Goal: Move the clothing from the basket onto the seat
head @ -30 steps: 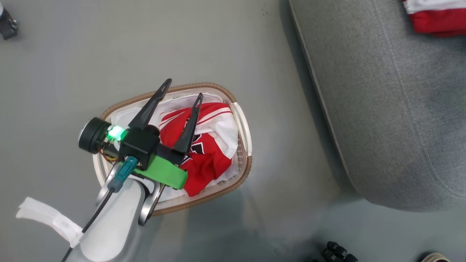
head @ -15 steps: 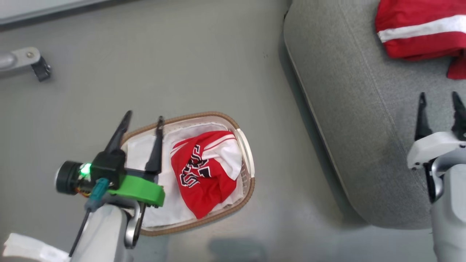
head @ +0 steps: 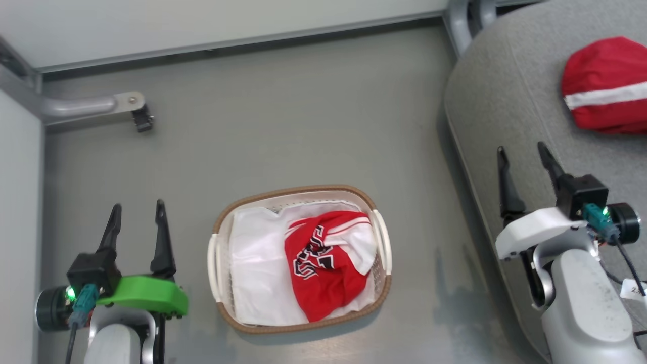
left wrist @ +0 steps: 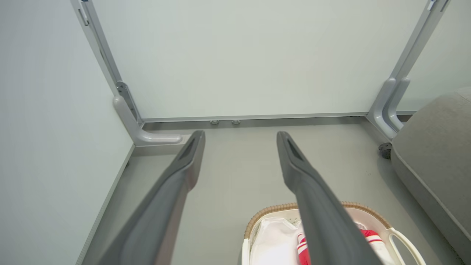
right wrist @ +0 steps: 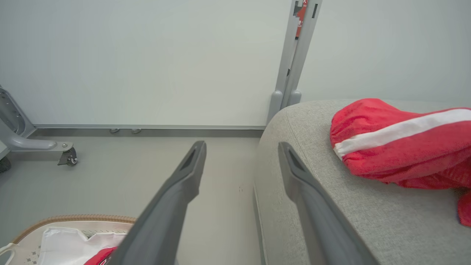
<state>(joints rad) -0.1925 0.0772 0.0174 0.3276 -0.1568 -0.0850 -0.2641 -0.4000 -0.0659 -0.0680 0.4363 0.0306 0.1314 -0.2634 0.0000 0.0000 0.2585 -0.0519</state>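
Oval cream plastic basket with brown woven-look rim: on grey-green floor, holding one crumpled red lettered garment on its white cloth liner.
Grey upholstered seat: bears one red white-striped garment.
Left gripper, right gripper: fingers spread, empty.

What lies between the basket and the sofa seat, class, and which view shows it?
A bare strip of grey floor lies between the basket and the seat; the head view shows it.
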